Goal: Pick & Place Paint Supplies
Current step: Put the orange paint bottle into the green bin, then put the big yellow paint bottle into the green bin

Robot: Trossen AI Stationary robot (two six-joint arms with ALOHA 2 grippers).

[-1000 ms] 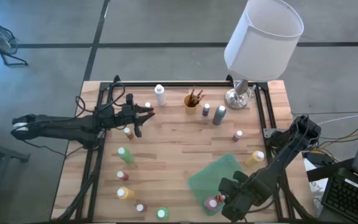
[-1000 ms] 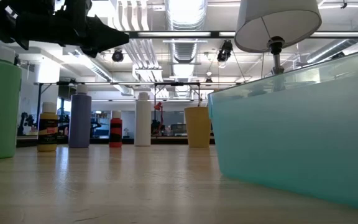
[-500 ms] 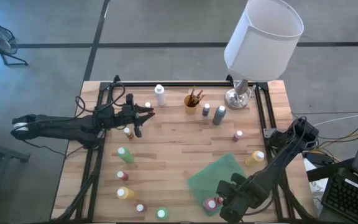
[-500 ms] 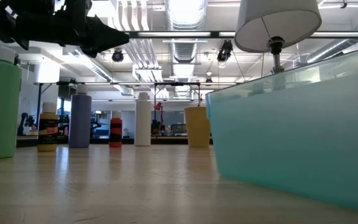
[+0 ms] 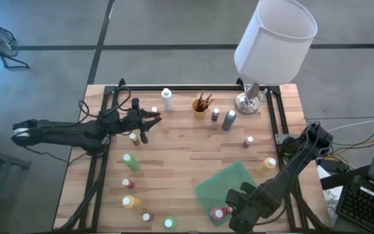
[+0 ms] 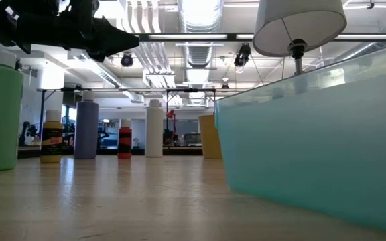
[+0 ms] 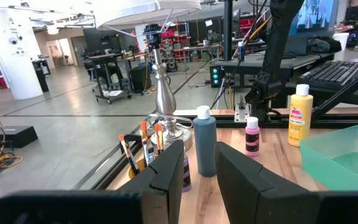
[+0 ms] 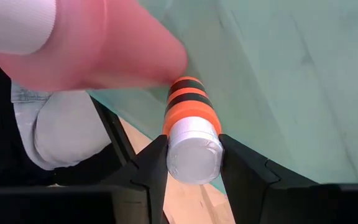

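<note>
**Lowering the striped bottle into the green bin**

Wooden table (image 5: 180, 153) holds scattered paint bottles; the green bin (image 5: 223, 182) is the landmark. At the bin's near corner the right gripper (image 8: 194, 155) is clamped on an orange-and-black striped bottle (image 8: 190, 118), beside a pink bottle (image 8: 110, 53) against the bin wall. Best lowered well inside before letting go. Far across from the bin, the left gripper (image 7: 197, 180) hovers empty, jaws slightly apart; table edge lies close in front of the bin.

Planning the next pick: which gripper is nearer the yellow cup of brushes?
Left. The left gripper hovers beside the yellow cup of brushes at the table's far side; the right gripper is at the near edge, over the green bin.
</note>
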